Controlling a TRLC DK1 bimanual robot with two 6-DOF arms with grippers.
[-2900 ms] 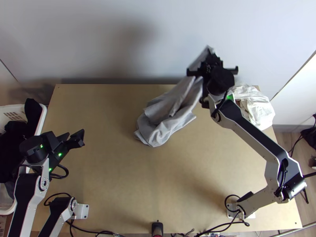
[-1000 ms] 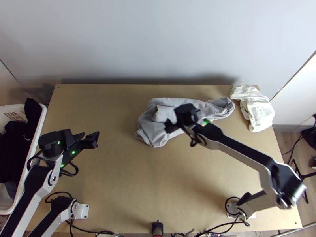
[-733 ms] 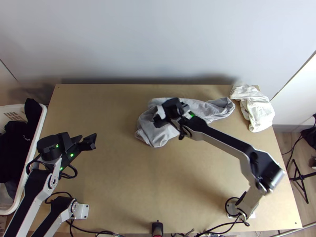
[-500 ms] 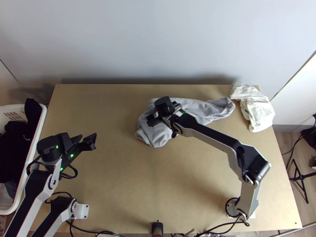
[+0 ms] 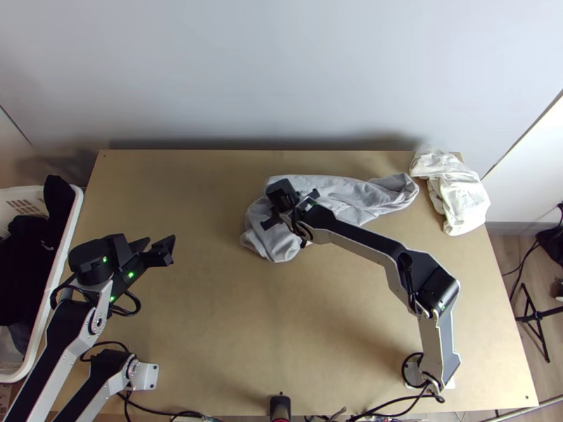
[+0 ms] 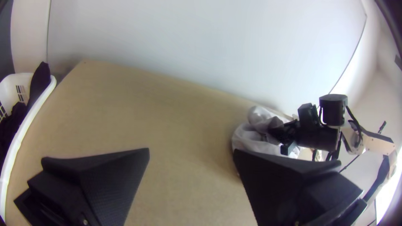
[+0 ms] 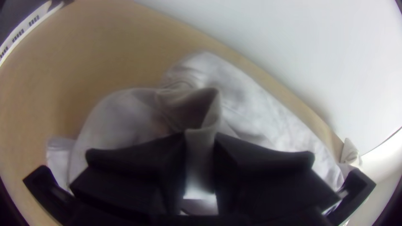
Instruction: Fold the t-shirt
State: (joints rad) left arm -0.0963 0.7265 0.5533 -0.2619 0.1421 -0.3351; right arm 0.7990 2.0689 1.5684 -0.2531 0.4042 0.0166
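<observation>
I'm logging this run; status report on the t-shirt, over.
Left gripper open, empty. Right gripper: fold of bunched grey t-shirt between fingers. White cloth close by, far right.

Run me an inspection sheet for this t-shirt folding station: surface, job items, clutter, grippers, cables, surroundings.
Surface: light wooden table; spills, nothing seen
Job items: grey t-shirt, bunched and unfolded, toward the far edge
Clutter: white cloth crumpled at the far right corner; white basket of dark cloth at the left edge
Left gripper: open, empty, at the table's left side
Right gripper: at the t-shirt; grip unclear
Cables: black cable looping by the left arm's base
Surroundings: pale wall behind; black stand on the floor, right
</observation>
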